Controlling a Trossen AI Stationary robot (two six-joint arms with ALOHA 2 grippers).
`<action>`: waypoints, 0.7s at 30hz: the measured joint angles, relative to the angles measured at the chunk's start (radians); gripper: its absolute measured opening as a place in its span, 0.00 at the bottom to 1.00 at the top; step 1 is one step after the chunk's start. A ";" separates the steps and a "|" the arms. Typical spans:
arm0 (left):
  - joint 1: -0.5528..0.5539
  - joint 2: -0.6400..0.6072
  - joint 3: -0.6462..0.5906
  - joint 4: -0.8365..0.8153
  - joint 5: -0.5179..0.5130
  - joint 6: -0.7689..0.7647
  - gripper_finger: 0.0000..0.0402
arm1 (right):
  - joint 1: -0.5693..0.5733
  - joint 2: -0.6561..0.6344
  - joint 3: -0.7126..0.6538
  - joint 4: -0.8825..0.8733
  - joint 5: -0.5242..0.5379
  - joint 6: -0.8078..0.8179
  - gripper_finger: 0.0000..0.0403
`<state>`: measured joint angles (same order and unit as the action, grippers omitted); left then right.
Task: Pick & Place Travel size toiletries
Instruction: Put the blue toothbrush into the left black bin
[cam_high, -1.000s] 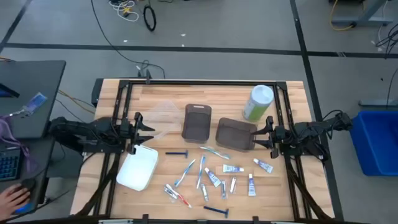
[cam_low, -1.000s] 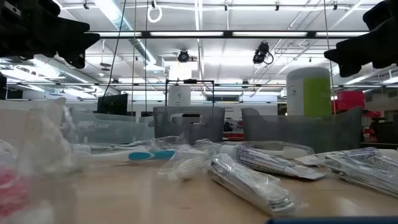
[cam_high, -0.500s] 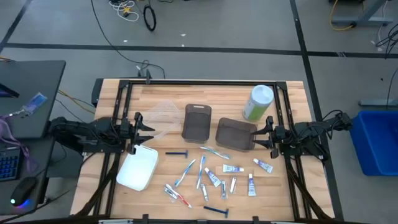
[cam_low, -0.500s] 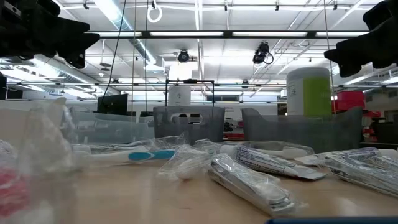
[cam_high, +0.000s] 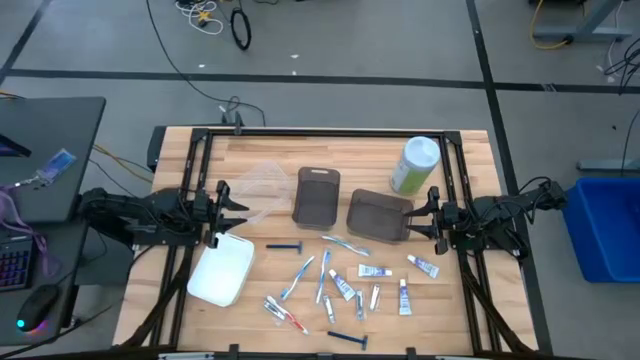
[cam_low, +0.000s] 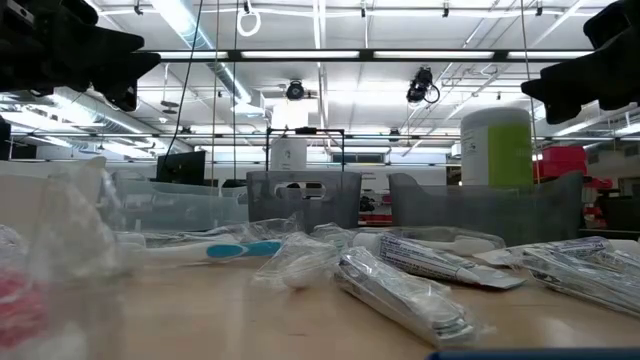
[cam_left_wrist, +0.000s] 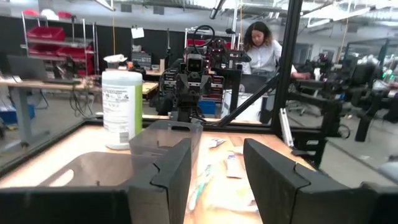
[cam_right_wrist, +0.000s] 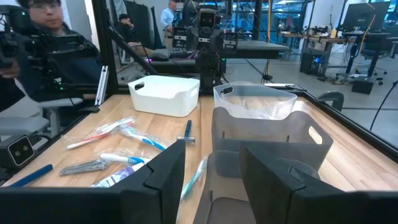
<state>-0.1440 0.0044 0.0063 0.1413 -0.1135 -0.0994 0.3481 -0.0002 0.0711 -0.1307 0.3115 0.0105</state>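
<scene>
The travel size toiletries (cam_high: 340, 285) lie scattered on the near middle of the wooden table: small white-and-blue tubes (cam_high: 374, 271), slim toothbrushes (cam_high: 345, 243), dark blue razors (cam_high: 284, 246) and small packets (cam_high: 283, 312). They also show in the right wrist view (cam_right_wrist: 118, 146). My left gripper (cam_high: 238, 208) hovers open at the table's left side, beside a white bin (cam_high: 223, 270). My right gripper (cam_high: 418, 213) hovers open at the right side, next to a dark bin (cam_high: 379, 215). Neither holds anything.
Two dark translucent bins (cam_high: 317, 196) stand mid-table, a clear container (cam_high: 262, 185) at the far left of them, a tall green canister with a white lid (cam_high: 415, 165) at the far right. A black frame rails the table. People show beyond the table in the wrist views.
</scene>
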 joint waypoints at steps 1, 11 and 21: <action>0.000 0.000 0.000 0.001 0.000 -0.014 0.38 | 0.000 0.000 0.000 0.000 0.000 0.000 0.40; 0.000 0.000 0.000 0.060 -0.045 -0.048 0.38 | 0.000 0.000 0.000 0.000 0.000 0.000 0.39; 0.000 0.015 0.000 0.131 -0.022 -0.308 0.38 | -0.002 0.000 0.000 0.061 0.032 -0.036 0.41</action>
<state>-0.1444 0.0198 0.0059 0.2728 -0.1359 -0.4074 0.3466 -0.0002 0.0711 -0.0696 0.3434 -0.0252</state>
